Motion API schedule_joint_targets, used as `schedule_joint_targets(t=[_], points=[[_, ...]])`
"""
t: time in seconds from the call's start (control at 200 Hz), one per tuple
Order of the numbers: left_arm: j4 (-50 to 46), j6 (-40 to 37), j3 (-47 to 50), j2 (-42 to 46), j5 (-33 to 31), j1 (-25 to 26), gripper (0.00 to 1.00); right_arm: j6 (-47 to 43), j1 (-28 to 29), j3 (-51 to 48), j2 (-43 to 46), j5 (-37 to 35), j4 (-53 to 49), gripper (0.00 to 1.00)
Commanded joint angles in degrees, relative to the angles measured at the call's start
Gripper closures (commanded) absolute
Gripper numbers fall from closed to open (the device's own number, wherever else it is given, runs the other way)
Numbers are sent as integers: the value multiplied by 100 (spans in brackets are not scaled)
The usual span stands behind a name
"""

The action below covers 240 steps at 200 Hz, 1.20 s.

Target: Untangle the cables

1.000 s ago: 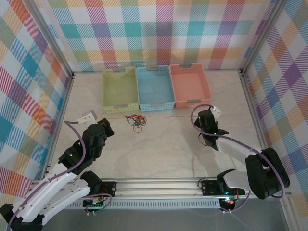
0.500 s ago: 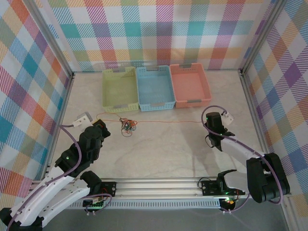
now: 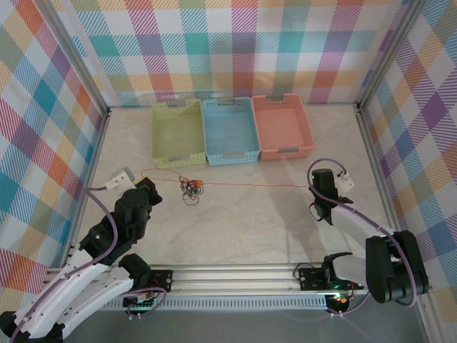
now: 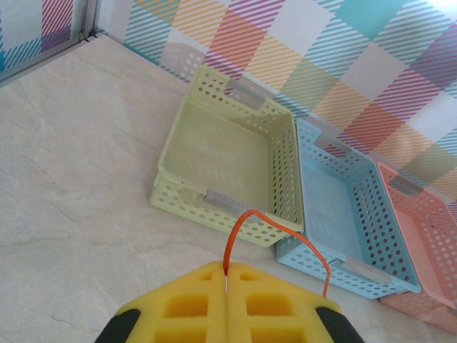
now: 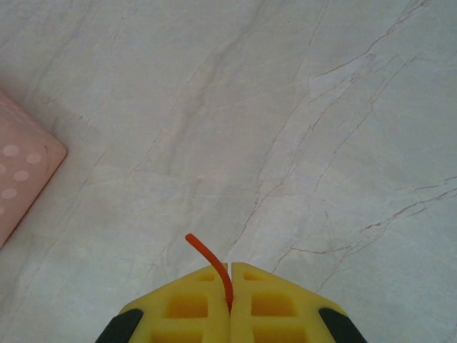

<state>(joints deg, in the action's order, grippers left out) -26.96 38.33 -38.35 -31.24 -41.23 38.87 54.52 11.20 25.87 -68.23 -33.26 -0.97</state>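
Observation:
A thin orange-red cable (image 3: 250,184) runs taut across the table between both arms. A knot of red, black and green cables (image 3: 191,189) hangs on it, left of centre. My left gripper (image 3: 146,184) is shut on the cable's left end; in the left wrist view the orange cable (image 4: 275,227) loops out from between the yellow fingers (image 4: 186,304). My right gripper (image 3: 316,187) is shut on the other end; a short orange cable tip (image 5: 207,254) sticks out of the closed yellow pads (image 5: 264,304).
Three perforated baskets stand in a row at the back: yellow-green (image 3: 175,133), blue (image 3: 228,131) and pink (image 3: 281,126). The yellow-green basket (image 4: 228,168) and the blue basket (image 4: 343,214) lie ahead of the left gripper. A pink basket corner (image 5: 18,179) shows left of the right gripper.
Both grippers have drawn apart, left going left, right going right and nearer. The orange cable has stretched straighter, and the knot has shifted left along the table.

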Motion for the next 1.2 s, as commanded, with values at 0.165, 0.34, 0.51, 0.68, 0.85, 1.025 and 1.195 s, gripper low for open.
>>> schedule_joint_targets(t=[0.165, 0.34, 0.51, 0.68, 0.85, 1.025, 1.195], points=[[411, -294, 31, -221, 457, -29, 100, -1310, 91, -27, 508, 576, 571, 59], [672, -478, 55, -392, 891, -29, 100, -2754, 616, 63, 974, 1511, 1198, 52], [891, -686, 72, -476, 1339, -28, 100, -3170, 1061, 354, 77, 4173, 2342, 51], [1032, -811, 73, -518, 1671, -29, 100, -3961, 2053, 1142, -1017, 5283, 2356, 50], [1342, -982, 31, -713, 2242, -22, 100, -4218, 2405, 1380, -1746, 6325, 3092, 49], [1223, -942, -269, -1154, 2895, -29, 100, -4623, 2492, 1604, -1826, 6235, 2858, 49], [881, -1039, -805, -1684, 3638, -24, 100, -5162, 2518, 1630, -1957, 6395, 2869, 48]])
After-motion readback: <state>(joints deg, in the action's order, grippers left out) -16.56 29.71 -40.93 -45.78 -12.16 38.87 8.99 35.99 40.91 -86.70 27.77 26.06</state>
